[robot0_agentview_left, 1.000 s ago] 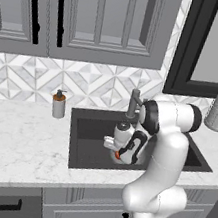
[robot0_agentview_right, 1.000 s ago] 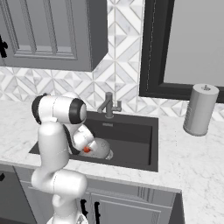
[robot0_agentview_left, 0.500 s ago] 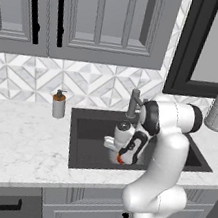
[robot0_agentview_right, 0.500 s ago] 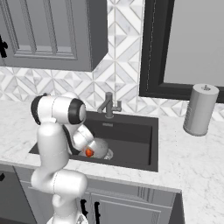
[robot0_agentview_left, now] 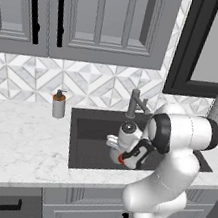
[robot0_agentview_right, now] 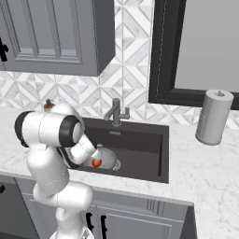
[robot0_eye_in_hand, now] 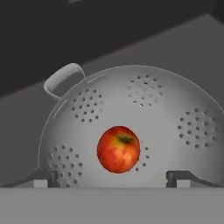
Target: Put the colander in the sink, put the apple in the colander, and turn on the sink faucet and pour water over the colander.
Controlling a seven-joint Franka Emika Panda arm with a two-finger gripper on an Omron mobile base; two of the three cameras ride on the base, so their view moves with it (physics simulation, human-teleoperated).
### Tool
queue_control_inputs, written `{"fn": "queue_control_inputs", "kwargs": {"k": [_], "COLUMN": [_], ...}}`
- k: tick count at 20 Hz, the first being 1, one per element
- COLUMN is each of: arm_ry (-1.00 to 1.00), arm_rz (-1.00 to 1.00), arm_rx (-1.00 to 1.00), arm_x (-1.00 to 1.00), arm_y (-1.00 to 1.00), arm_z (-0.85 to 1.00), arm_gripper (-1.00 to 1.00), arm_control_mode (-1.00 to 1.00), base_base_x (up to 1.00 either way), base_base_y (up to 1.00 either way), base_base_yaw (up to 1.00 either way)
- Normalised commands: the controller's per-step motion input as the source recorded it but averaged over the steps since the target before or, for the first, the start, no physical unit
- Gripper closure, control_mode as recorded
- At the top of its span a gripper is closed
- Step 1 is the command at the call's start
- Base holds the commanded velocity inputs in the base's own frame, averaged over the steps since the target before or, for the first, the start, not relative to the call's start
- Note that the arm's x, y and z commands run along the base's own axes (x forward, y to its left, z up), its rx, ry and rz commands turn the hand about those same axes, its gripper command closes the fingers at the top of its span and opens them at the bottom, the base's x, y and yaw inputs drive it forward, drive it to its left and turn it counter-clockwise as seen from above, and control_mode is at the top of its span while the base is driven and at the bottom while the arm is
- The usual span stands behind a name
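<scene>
My gripper (robot0_eye_in_hand: 111, 178) stood spread wide, grasping nothing; the apple (robot0_eye_in_hand: 118, 149) lay loose inside the colander (robot0_eye_in_hand: 144, 109) on the sink (robot0_agentview_left: 92, 128) floor. I judged a straight lift best, clearing the rim before reaching for the faucet (robot0_agentview_right: 115, 112).

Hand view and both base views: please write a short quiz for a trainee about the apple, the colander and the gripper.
1. True or false: the apple lies inside the colander.
2. Where does the colander stand?
A. on the counter
B. in the sink
C. beside the paper towel roll
3. Fill in: the gripper is ____, with its tips apart on either side of the apple and not touching it.

Key: 1 true; 2 B; 3 open.
</scene>
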Motion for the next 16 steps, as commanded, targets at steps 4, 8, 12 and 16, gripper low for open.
{"fn": "queue_control_inputs", "kwargs": {"k": [4,8,12,16], "arm_ry": [-0.06,0.0,0.0,0.0], "arm_rz": [0.0,0.0,0.02,0.05], "arm_rx": [0.01,0.04,0.07,0.1], "arm_x": [-0.35,-0.28,-0.18,-0.15], "arm_y": [0.0,0.0,-0.07,-0.25], "arm_z": [0.88,0.92,0.95,0.88], "arm_gripper": [-1.0,-1.0,-1.0,-1.0], "arm_control_mode": [-1.0,-1.0,-1.0,-1.0], "base_base_x": [0.0,0.0,0.0,0.0], "base_base_y": [0.0,0.0,0.0,0.0], "base_base_yaw": [0.0,0.0,0.0,0.0]}}
